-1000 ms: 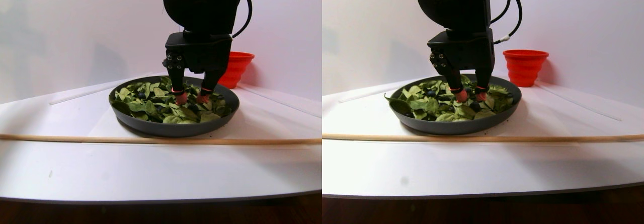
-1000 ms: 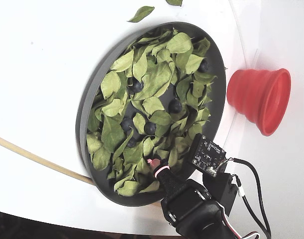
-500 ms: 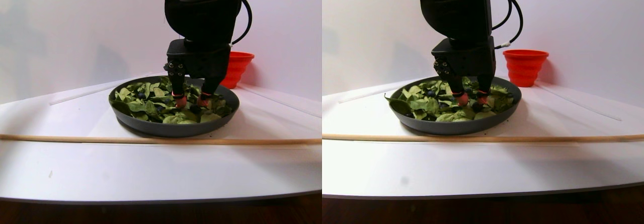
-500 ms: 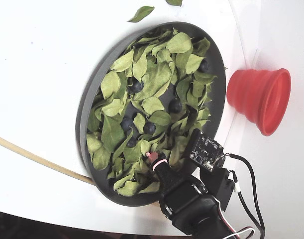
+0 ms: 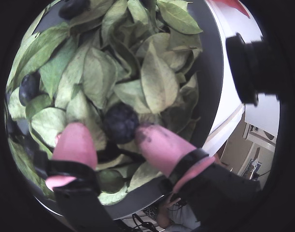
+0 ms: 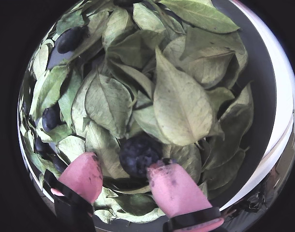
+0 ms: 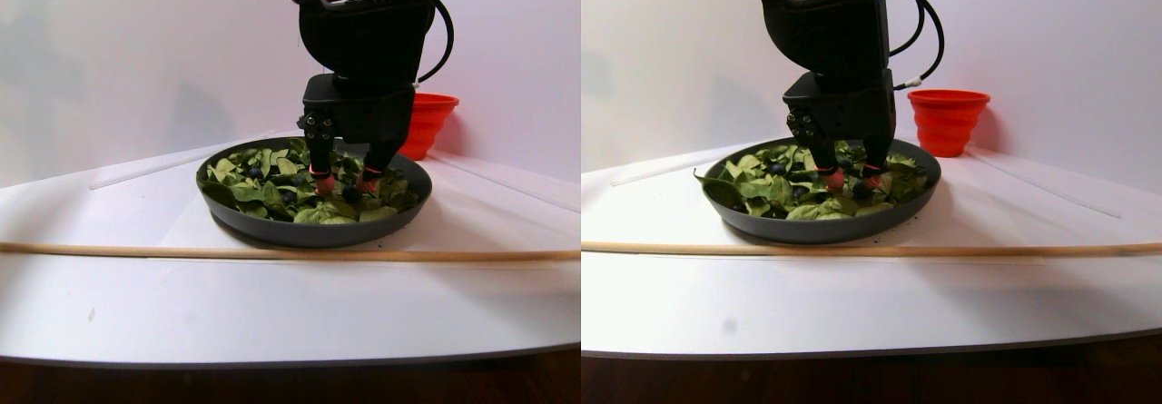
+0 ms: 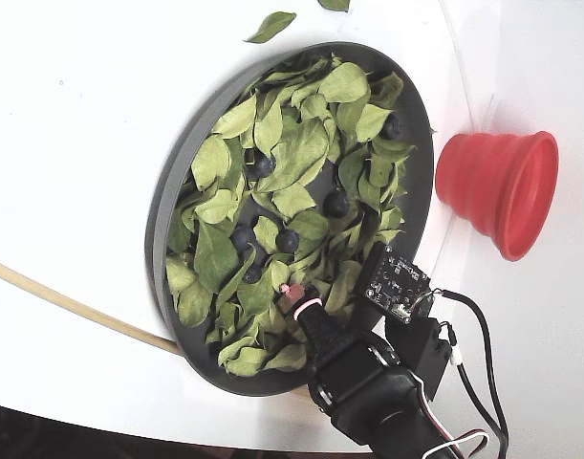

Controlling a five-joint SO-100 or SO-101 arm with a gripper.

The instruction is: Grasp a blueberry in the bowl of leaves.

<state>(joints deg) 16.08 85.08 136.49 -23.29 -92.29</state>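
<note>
Nearest the wrist cameras, we see the gripper (image 5: pixel 116 137) spread wide, its pink fingertips (image 6: pixel 172 184) down among the leaves (image 5: pixel 157 82) on either side of a blueberry (image 5: pixel 120 123). The right-hand tip seems to touch the berry (fisheye blur makes this uncertain); the other stands apart. We judge this the closing step: the jaws need to pinch gently, then lift. Farther off, more berries (image 6: pixel 70 38) lie among leaves in the bowl (image 8: pixel 172 191), and a red cup (image 8: pixel 502 186) stands beside it.
</note>
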